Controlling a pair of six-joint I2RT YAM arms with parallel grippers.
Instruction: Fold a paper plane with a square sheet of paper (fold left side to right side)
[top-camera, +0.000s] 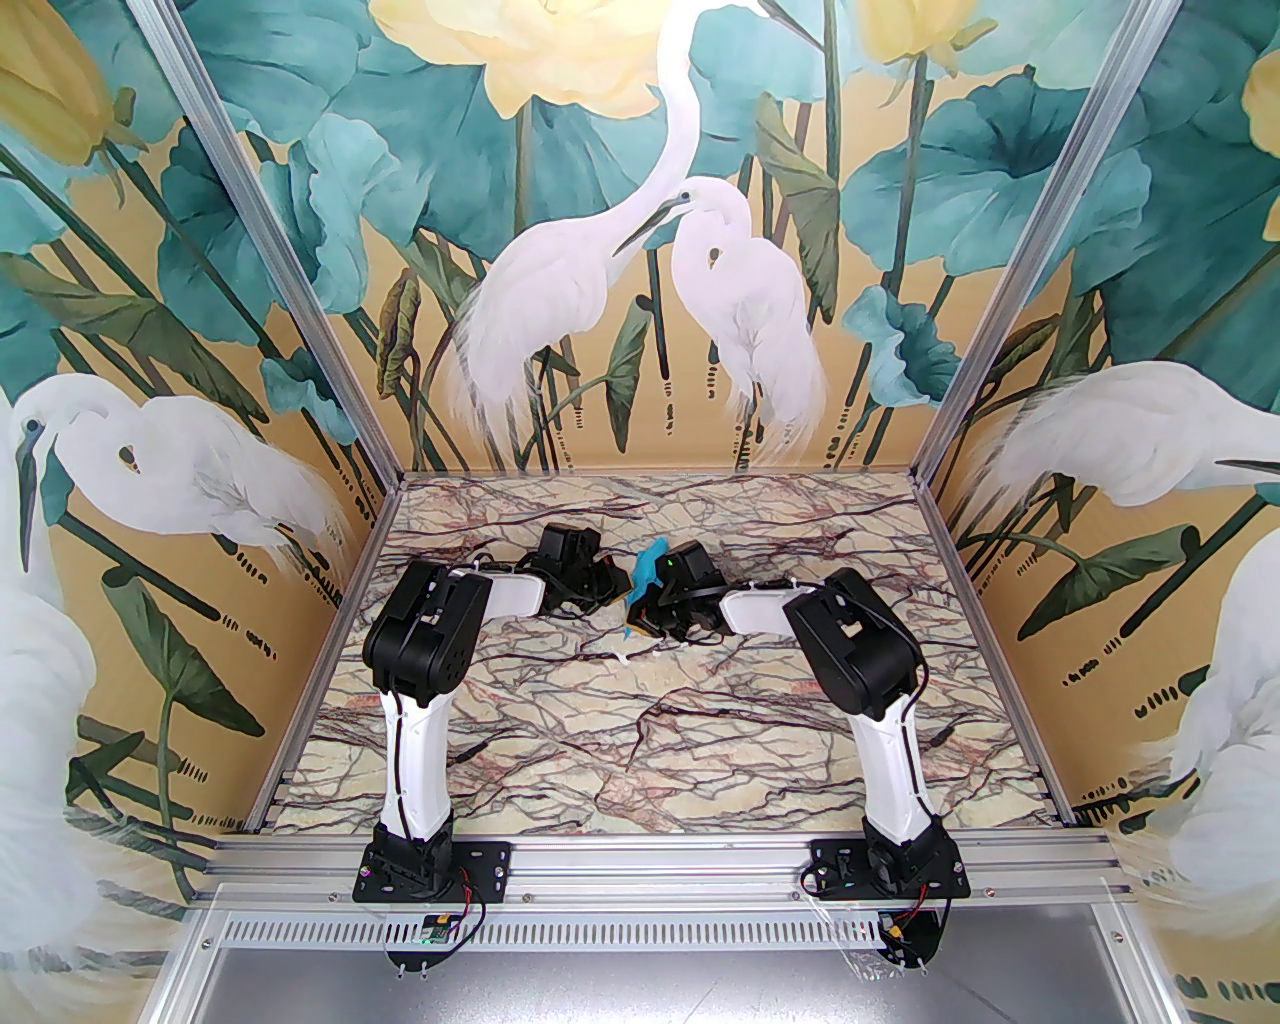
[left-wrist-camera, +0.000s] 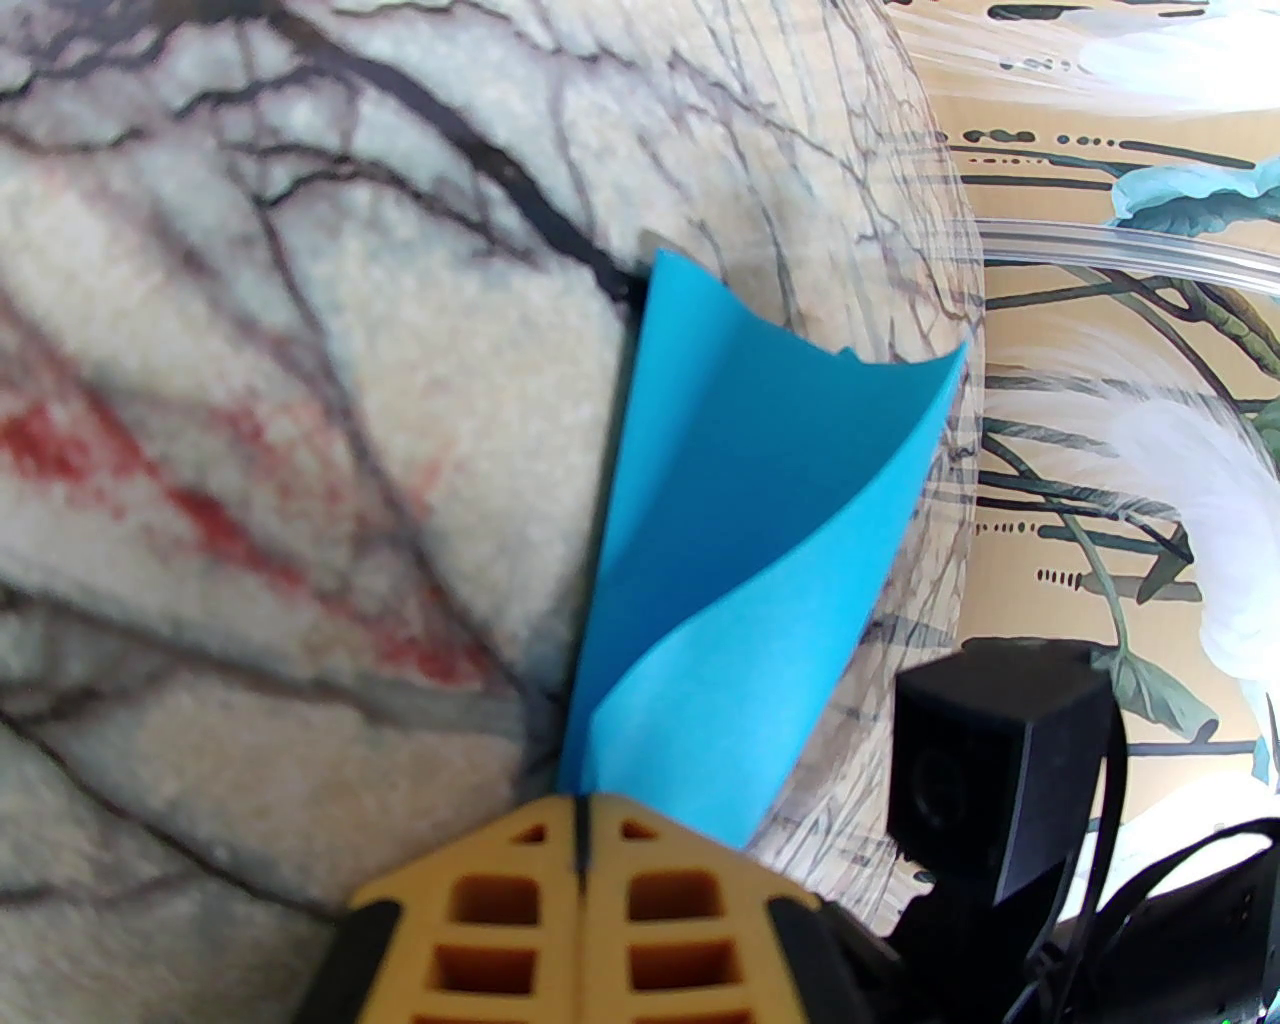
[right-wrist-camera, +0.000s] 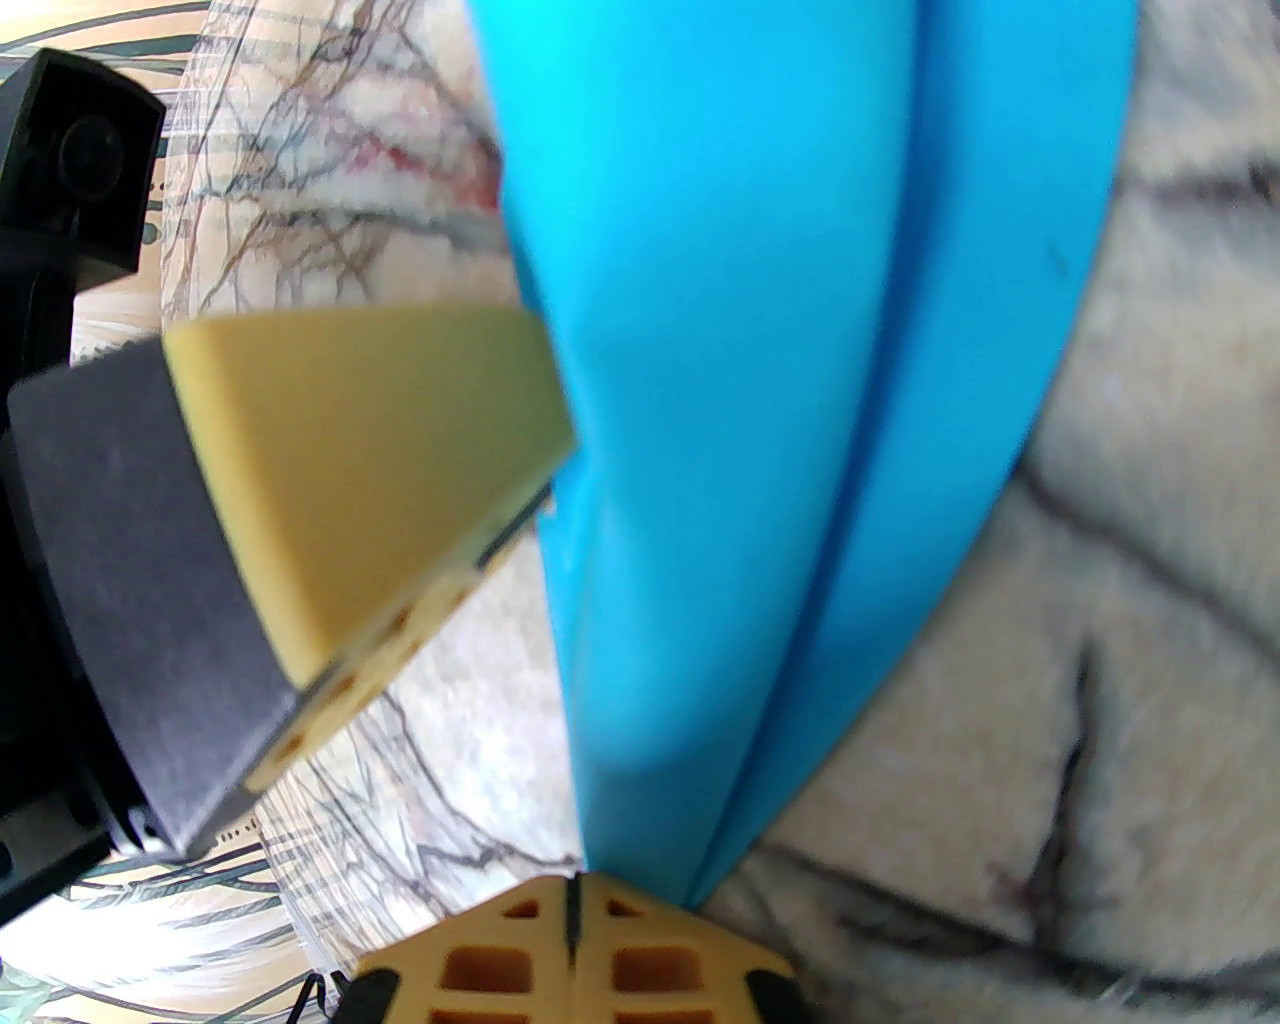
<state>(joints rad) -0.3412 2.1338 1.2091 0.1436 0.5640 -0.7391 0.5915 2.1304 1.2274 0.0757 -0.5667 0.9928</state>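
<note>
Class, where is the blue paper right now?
In the top view, the blue paper is over the middle of the marble table, toward the far side, between the left gripper and right gripper, both with jaws shut on it.

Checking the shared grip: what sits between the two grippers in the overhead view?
Thin, bright cyan-blue folded paper, seen in the top view; left gripper and right gripper both pinch it.

paper (top-camera: 652, 568) and arms (top-camera: 520, 590) block middle; front free.
</note>
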